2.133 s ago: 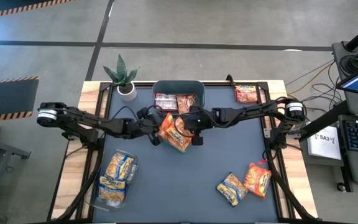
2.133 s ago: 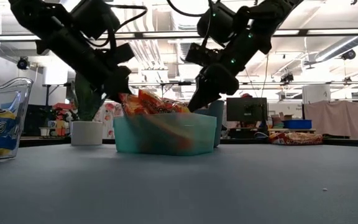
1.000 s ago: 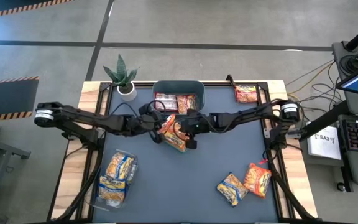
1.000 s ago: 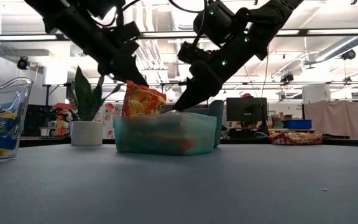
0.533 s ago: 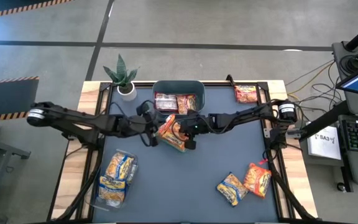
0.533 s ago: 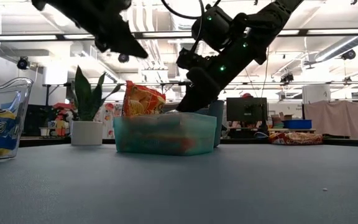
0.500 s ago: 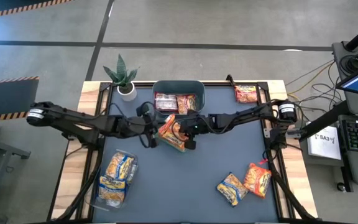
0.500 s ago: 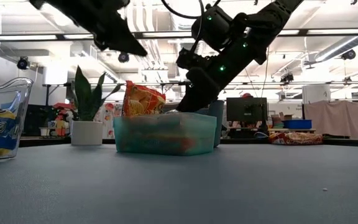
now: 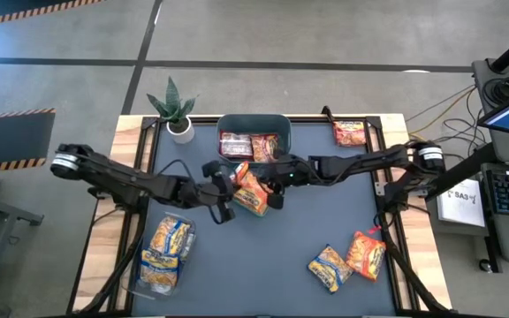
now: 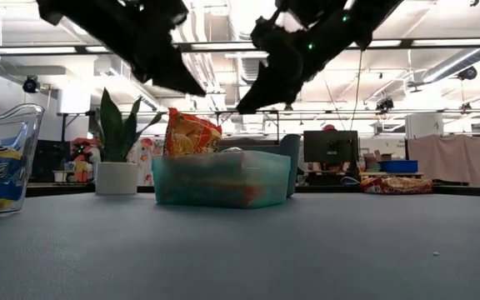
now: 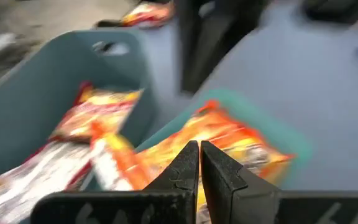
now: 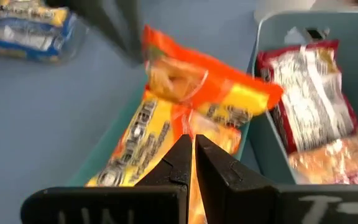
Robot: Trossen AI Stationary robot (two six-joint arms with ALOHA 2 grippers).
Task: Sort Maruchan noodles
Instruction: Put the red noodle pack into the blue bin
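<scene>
Left edge of the table: a clear tub holds yellow-and-blue noodle packets; the low view cuts it off at the frame edge, only part of its wall and label showing. A potted plant stands at the far left corner, apart from everything else.

Left gripper hangs above the table just left of the green tray, fingers closed tip to tip, nothing between them; its wrist view shows the two tips meeting over the tray. In the low view its arm runs out the top of the frame.

Centre: the green tray holds orange noodle packets; one stands on edge, poking above the rim. The tray's frosted wall blurs what lies lower inside. Just behind, touching or nearly so, the grey tub holds dark red-and-white packets; how many is hard to tell.

Right gripper hovers over the tray's right side, also pinched closed and empty.

Right half: one dark red packet lies at the far right corner by the table edge. A yellow packet and an orange packet lie touching near the front right. Between these and the tray the mat is bare, as is the front centre.
</scene>
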